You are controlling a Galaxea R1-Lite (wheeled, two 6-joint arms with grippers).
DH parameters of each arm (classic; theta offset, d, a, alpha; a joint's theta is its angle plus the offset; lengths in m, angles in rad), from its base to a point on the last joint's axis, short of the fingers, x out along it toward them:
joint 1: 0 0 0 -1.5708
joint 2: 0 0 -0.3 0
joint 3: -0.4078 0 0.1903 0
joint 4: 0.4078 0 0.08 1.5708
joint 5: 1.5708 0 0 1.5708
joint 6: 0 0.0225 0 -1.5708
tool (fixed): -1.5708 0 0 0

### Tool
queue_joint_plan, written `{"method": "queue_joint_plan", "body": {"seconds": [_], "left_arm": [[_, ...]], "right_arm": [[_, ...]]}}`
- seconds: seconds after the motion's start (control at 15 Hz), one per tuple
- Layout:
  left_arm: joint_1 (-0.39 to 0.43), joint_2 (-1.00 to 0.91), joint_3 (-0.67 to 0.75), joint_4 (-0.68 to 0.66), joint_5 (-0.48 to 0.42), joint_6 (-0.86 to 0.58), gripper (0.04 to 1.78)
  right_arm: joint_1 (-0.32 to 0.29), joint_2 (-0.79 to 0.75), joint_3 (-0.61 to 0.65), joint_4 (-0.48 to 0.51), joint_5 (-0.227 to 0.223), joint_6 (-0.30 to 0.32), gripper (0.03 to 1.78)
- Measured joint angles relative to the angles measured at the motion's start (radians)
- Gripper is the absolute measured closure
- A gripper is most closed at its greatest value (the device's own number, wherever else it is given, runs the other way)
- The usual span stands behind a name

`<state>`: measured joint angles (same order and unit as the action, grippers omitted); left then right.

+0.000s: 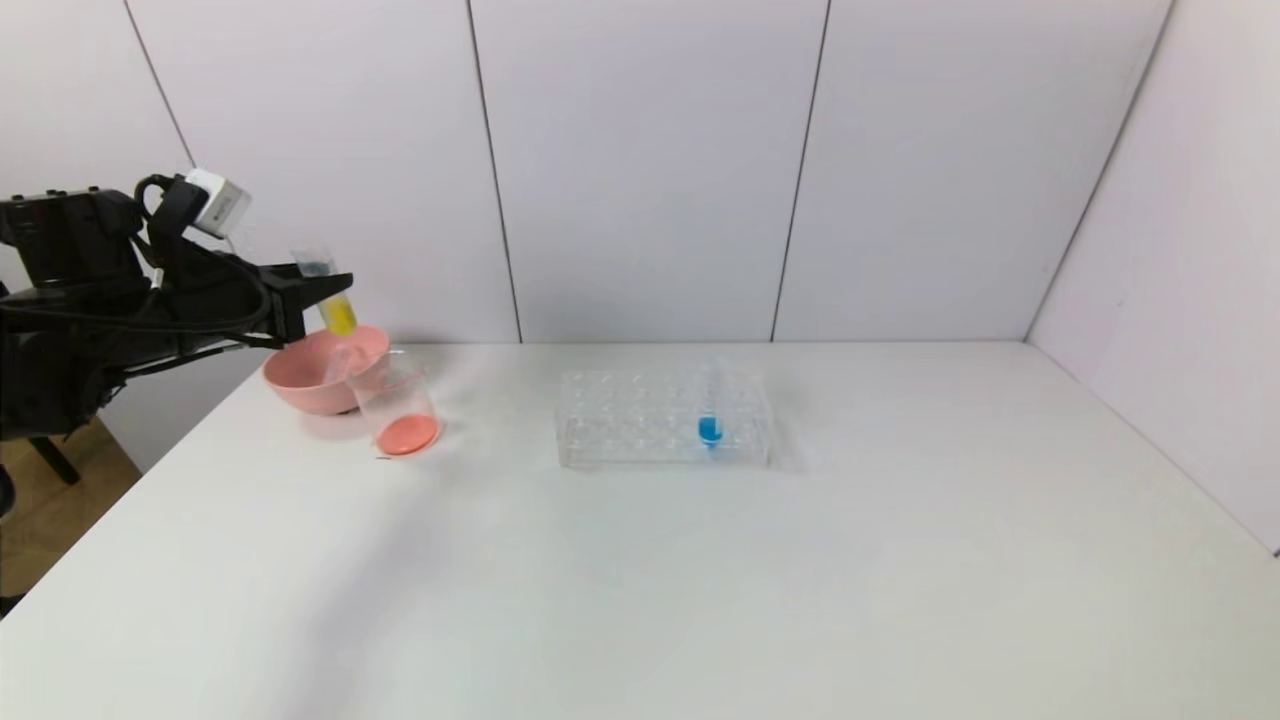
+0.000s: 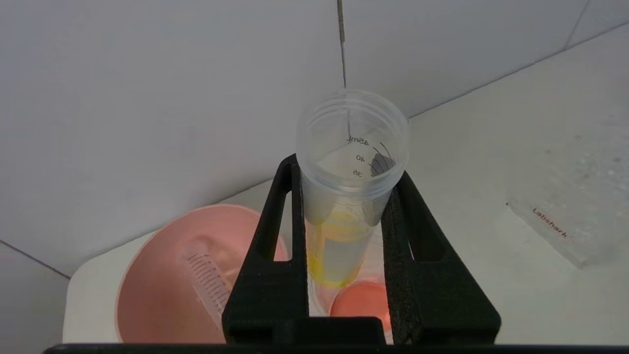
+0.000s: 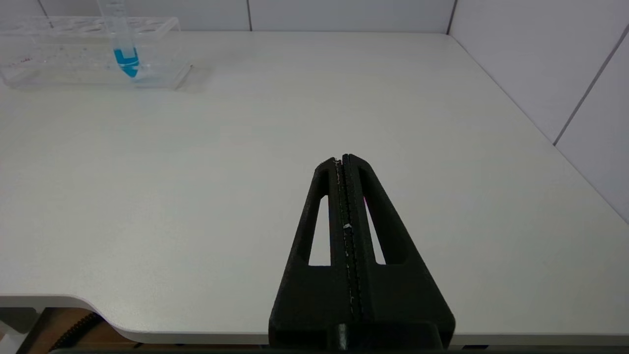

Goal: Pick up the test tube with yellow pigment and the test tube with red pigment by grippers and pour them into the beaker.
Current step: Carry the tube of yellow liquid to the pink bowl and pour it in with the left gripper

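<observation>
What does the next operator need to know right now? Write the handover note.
Left gripper: jaws shut on the yellow tube, held upright above the beaker, mouth up, yellow liquid inside.
Right gripper: jaws shut, holding nothing, parked low over the table's near right part.
Beaker: holds red-orange liquid, so the red pour looks done. A clear graduated tube, apparently emptied, lies in the pink bowl next to the beaker.
Rack: only the blue tube stands in it.
Left: tip the yellow tube into the beaker.
</observation>
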<state>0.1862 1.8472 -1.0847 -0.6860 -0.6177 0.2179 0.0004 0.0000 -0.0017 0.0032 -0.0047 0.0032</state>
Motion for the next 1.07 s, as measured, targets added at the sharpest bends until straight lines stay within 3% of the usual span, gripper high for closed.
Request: {"method": "queue_joint_plan", "body": {"seconds": [0.67,1.07], "left_arm": [[0.006,0.036,-0.053,0.017,-0.003,0.036,1.37],[0.024,0.027,-0.167,0.302,-0.009,0.241,1.37]], "right_arm": [[0.0,0.0,0.0,0.0,0.0,0.0,1.7],[0.0,0.0,0.0,0.0,0.0,0.0,1.7]]}}
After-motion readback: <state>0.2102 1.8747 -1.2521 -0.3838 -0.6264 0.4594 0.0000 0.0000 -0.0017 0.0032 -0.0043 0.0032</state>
